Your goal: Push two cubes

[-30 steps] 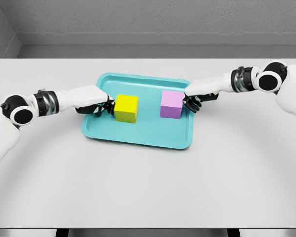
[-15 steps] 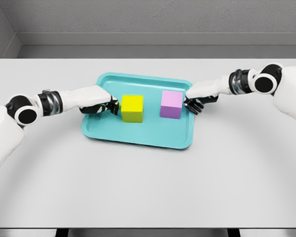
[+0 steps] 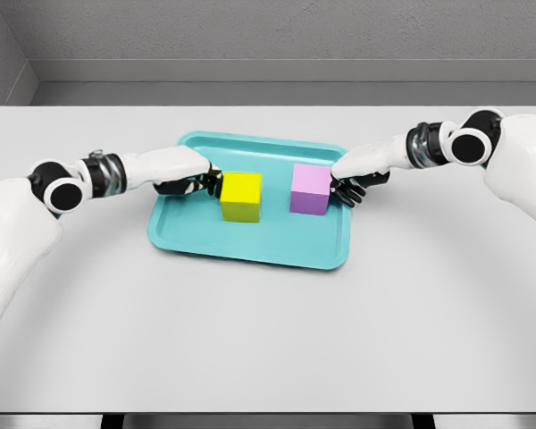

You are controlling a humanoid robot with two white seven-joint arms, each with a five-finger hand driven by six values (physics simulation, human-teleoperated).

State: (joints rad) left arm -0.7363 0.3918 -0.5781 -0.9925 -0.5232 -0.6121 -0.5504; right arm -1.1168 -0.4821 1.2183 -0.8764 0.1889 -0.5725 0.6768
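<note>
Cubes: 2, yellow cube (image 3: pixel 240 196), pink cube (image 3: pixel 310 189) | tray (image 3: pixel 250 243): 1 | hands: 2

Pale grey table (image 3: pixel 268 340), grey textured wall (image 3: pixel 277 27) behind, even light

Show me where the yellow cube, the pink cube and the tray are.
yellow cube (image 3: pixel 241 197): head view, front face.
pink cube (image 3: pixel 310 189): head view, front face.
tray (image 3: pixel 250 250): head view, bare floor near the front rim.
</note>
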